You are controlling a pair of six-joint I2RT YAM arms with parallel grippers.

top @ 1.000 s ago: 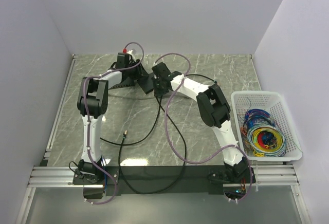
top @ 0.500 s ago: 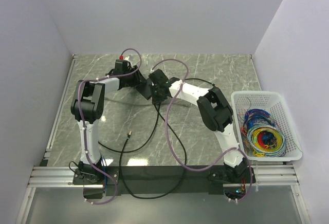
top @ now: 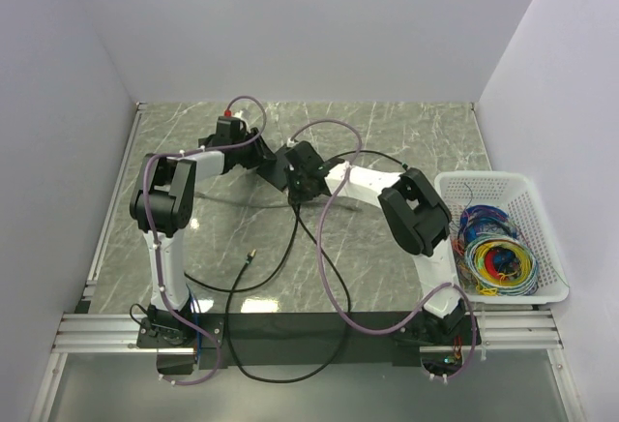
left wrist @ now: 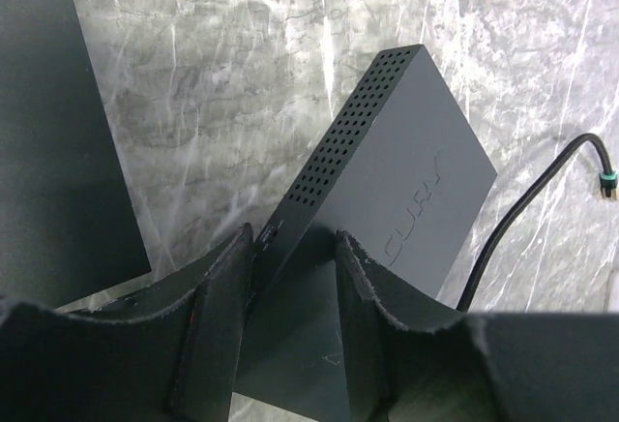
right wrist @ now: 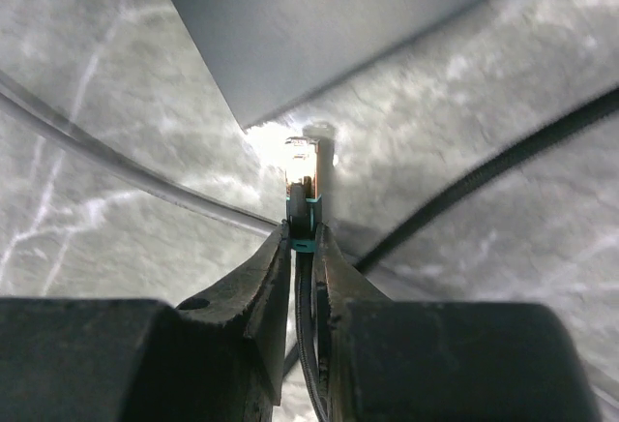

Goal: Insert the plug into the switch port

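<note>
While the left hand [left wrist: 292, 246] clamps one end of the switch [left wrist: 397, 141] between its two fingers [left wrist: 218, 316] and holds the box apparently tilted over the counter [left wrist: 242, 64], the right hand [right wrist: 302, 248] is pinched shut on the plug [right wrist: 302, 185] just behind its tip. Both hands, then, are closed on something. The step in hand, as I judge it, is lining the plug up with a socket before any push.

In the right wrist view the plug sits at frame centre, pointing up the frame at the lower corner of the switch. It is very near the box, but I cannot tell whether they touch. No socket shows in any view; the side seen from the left wrist carries only a grid of small vent holes. The port edge therefore has to be brought to face the plug first.

Doing this well probably means keeping the switch braced and still. The plug should be squared to the socket face and eased forward slowly, with small sideways corrections rather than force. Slack in the cable [right wrist: 308, 345] should stop it dragging the tip off line.

The plug is small and pale, with a clear, faintly gold tip glowing against the marble. A teal collar sits behind it, and the thin black cable runs back between the fingers. In the top view both hands meet at upper centre.
</note>
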